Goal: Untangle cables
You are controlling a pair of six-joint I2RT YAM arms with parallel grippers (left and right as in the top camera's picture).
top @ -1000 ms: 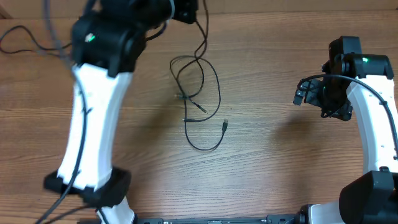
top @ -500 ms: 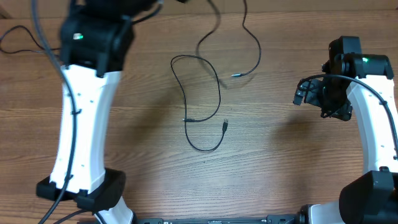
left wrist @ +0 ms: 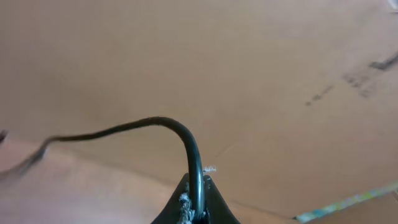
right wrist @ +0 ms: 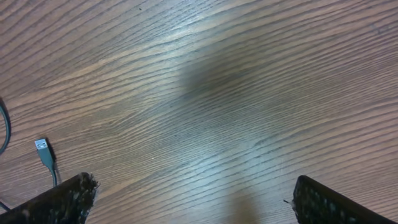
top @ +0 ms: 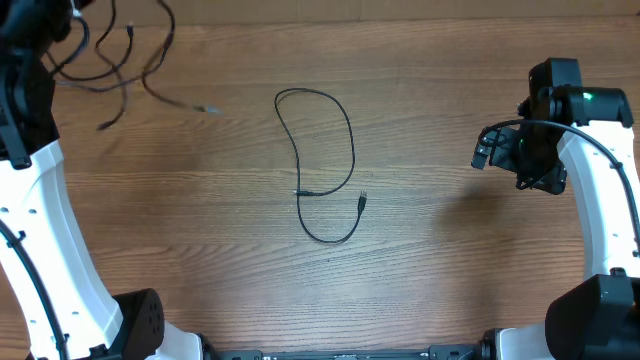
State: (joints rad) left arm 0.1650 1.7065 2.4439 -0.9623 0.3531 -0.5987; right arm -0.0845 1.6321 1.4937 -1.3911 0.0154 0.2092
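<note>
**A:** Where are the cables?

**B:** Split up. The left claw (left wrist: 198, 210) is pinched together on one cord (left wrist: 155, 119), which arches up out of the tips in the wrist view. Overhead, the hanging cables (top: 148, 85) trail at the far left corner. They are too blurred for me to count the strands or say whether they are knotted. The lone cable (top: 352, 150) lies mid-table in a loose loop that crosses itself once near one plug.

**A:** And the right claw (right wrist: 193, 190)?

**B:** Its jaws are wide apart with nothing between them. It hovers over bare table (top: 450, 260), well to the right of that loop. Its camera catches a USB plug (right wrist: 42, 148) at the left edge.

**A:** How will they handle?

**B:** I'd say they are feather-light and limp. They hold no shape, so they'll swing and drag when lifted, and a thin round cord can slide through the pads. The plugs are the stiff parts and could snag on a loop.

**A:** Best place to grip?

**B:** Probably on the cord just behind a plug, so the plug body stops it slipping. For the loop, take the free end by the USB plug rather than the crossing.
</note>
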